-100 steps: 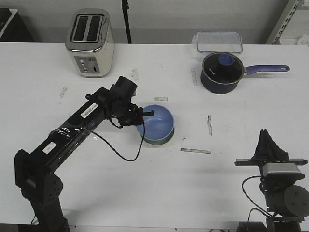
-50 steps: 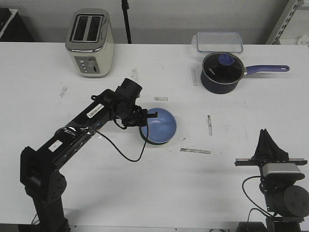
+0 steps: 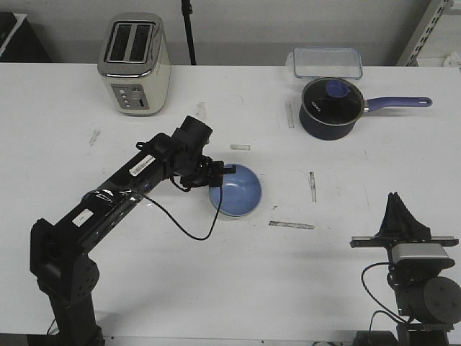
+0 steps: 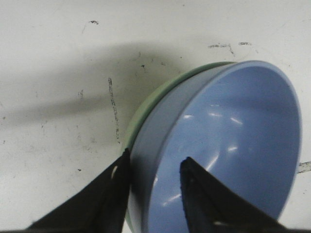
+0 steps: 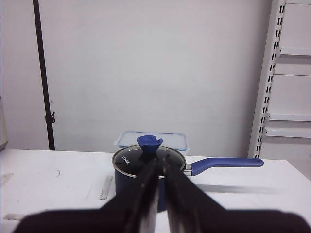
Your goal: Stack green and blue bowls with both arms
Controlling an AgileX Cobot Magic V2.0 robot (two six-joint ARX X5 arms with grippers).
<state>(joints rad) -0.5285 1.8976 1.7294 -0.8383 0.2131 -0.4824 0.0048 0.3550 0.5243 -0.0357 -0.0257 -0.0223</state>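
Note:
The blue bowl [image 3: 238,191] [image 4: 228,136] sits nested in the green bowl [image 3: 215,205] at the table's middle. Only a pale green sliver [image 4: 146,104] of the green bowl shows along one side of the blue one. My left gripper [image 3: 220,175] [image 4: 156,156] straddles the blue bowl's far-left wall. One finger [image 4: 109,194] presses the outside and the other is inside the bowl. My right gripper [image 3: 398,209] [image 5: 160,158] is far off at the front right, shut on nothing and pointing up and away over the table.
A cream toaster [image 3: 135,63] stands at the back left. A dark navy saucepan [image 3: 330,108] [image 5: 126,182] with a purple handle and a clear lidded container [image 3: 326,62] are at the back right. Short tape strips [image 3: 292,225] lie near the bowls.
The blue bowl has come down from a raised tilt and settled lower into the green bowl. The left arm shifted slightly with it. The right arm has not moved.

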